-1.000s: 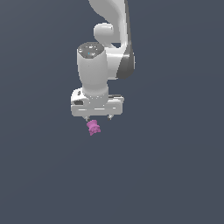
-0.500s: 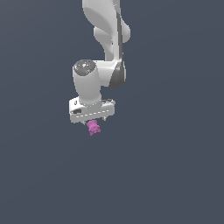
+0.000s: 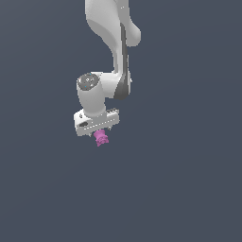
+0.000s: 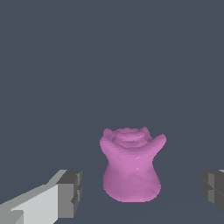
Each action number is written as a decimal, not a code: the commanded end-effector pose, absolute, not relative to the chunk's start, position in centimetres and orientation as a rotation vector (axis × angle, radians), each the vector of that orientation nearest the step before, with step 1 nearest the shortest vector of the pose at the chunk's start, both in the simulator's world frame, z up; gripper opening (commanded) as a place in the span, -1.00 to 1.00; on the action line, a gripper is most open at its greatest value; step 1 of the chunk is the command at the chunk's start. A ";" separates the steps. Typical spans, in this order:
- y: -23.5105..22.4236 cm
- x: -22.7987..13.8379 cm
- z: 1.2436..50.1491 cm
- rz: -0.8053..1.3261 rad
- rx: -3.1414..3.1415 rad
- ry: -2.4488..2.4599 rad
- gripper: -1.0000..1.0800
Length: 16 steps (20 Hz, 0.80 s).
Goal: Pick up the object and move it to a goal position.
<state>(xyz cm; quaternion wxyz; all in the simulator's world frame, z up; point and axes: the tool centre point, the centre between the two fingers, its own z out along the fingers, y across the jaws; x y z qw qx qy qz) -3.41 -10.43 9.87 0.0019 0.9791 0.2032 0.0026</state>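
pincer: the white pincer [image 3: 100, 132] hangs directly over the object, its two fingers spread apart; in the wrist view one grey pad [image 4: 70, 193] sits well clear on one side and the other pad [image 4: 213, 189] on the opposite side, neither touching the piece.
object: the magenta-pink knobbly piece [image 3: 100, 137] stands upright on the plain dark worktop [image 3: 179, 189], narrow-waisted with a flared, lumpy top [image 4: 130, 165], lying below the open fingers.
change: over the last second the arm has swung toward the exterior view's left and dropped, so the pincer now hovers closer above the piece.
meaning: the approach looks nearly finished; the grasp itself is not yet made.
next: lowering a little further and closing on the waist seems the sensible move, then lifting toward the goal, which no view shows.
risk: the flared top may let the pads slip.
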 end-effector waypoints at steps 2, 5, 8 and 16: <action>-10.7 -3.8 9.2 0.002 3.067 0.677 0.92; -10.8 -3.9 9.0 0.000 3.065 0.690 0.92; -10.8 -3.9 9.0 0.000 3.066 0.685 0.92; -10.8 -4.0 6.4 0.000 3.065 0.688 0.92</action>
